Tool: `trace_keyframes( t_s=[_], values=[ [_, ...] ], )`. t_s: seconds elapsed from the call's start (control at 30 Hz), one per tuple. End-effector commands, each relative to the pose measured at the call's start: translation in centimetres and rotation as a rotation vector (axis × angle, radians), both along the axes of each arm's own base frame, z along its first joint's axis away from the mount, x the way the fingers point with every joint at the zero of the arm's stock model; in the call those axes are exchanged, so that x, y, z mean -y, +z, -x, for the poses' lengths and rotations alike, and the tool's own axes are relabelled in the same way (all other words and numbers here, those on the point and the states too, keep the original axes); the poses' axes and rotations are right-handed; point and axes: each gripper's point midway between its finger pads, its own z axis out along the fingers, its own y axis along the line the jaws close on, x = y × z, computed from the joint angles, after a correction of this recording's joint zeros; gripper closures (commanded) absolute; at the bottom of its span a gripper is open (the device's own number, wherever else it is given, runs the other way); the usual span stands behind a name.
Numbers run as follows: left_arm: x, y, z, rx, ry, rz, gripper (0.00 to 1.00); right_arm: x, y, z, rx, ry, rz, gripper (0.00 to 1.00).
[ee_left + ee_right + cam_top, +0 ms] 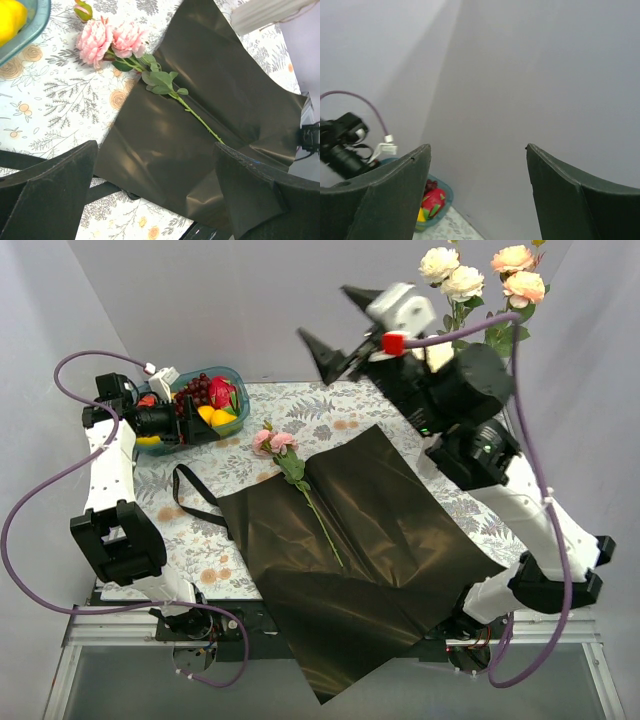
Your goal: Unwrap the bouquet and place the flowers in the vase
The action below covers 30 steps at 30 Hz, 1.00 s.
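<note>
With the wrapping paper point(370, 540) flat mid-table and roses point(480, 280) upright at the far right corner (vase hidden), both the high right gripper point(322, 312) and left gripper point(155, 165) gape empty, so the remaining pink stem point(300, 475) likely needs grasping next.

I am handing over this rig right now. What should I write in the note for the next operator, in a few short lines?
Left tool: open, empty, hanging over the table beside the fruit bowl.
Right tool: open, empty, raised high at the far side.
Wrapping paper: spread flat, black ribbon loose at its left edge.
Done: bouquet unwrapped. The cream and peach roses stand upright at the far right, apparently in the vase, which the right arm hides.
Left: one pink stem lies across the paper, its blooms on the tablecloth. It goes into the vase.
</note>
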Motion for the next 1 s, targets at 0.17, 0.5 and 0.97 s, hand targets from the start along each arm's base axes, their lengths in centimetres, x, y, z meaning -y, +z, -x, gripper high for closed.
trace_keyframes(
  t_s=[0.17,0.5,0.97],
  values=[
    [-3.1,0.1,-2.3,-0.009,0.217,-0.069,0.02,-13.0,-23.7,-2.4,-0.471,0.177,0.454,0.18],
    [-3.8,-1.9,-2.0,-0.045,0.227,-0.106,0.02,-13.4,-46.8,-6.1,-0.893,0.006,0.669,0.31],
    [-3.8,-2.1,-1.6,-0.056,0.215,-0.116,0.02,-11.7,-55.2,-9.8,-1.093,-0.068,0.707,0.39]
  ],
)
